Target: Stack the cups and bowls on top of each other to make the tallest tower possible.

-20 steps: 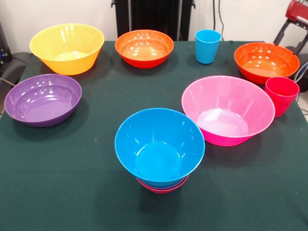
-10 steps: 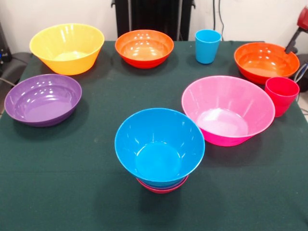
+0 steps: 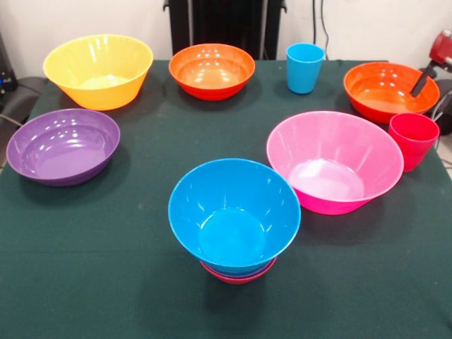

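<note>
The tower stands near the table's front middle: a medium blue bowl [image 3: 234, 212] sits on top, a thin edge of a small blue bowl shows under it, and a small magenta-red bowl [image 3: 239, 277] is lowest. Single bowls stand around it: yellow [image 3: 99, 70], purple [image 3: 62, 145], pink [image 3: 333, 161], and two orange-red ones [image 3: 212, 70] [image 3: 390, 90]. The light blue cup [image 3: 305, 67] stands upright at the back. The red cup [image 3: 413, 140] stands upright at the right, touching the pink bowl. A red and black end of the arm, probably the gripper [image 3: 424, 79], pokes in at the right edge over the right orange-red bowl.
The table [image 3: 141, 296] has a dark green cloth. The robot's black pedestal [image 3: 226, 25] stands behind the far edge. Cables and a dark object lie off the table at the left edge.
The red and black arm end has come down and leftward from the top right corner to over the right orange-red bowl. The bowls and cups have not moved.
</note>
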Controlling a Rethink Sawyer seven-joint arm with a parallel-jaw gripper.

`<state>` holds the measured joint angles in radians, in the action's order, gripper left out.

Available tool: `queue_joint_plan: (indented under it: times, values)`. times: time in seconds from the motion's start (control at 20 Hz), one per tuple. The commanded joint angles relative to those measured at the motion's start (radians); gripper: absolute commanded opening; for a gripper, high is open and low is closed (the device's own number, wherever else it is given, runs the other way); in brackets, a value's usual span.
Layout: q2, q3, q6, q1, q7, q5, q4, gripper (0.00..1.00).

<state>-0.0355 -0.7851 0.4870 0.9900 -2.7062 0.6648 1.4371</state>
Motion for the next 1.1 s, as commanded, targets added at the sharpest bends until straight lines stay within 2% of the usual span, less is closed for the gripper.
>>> queue_joint_plan:
  times: [0.05, 0.35, 1.1]
  values:
    - [0.071, 0.109, 0.079, 0.002, -0.251, 0.015, -0.049, 1.00]
    - [0.077, 0.119, 0.062, 0.005, -0.247, 0.019, -0.037, 1.00]
    - [0.078, 0.121, 0.068, -0.007, -0.250, 0.032, -0.074, 1.00]
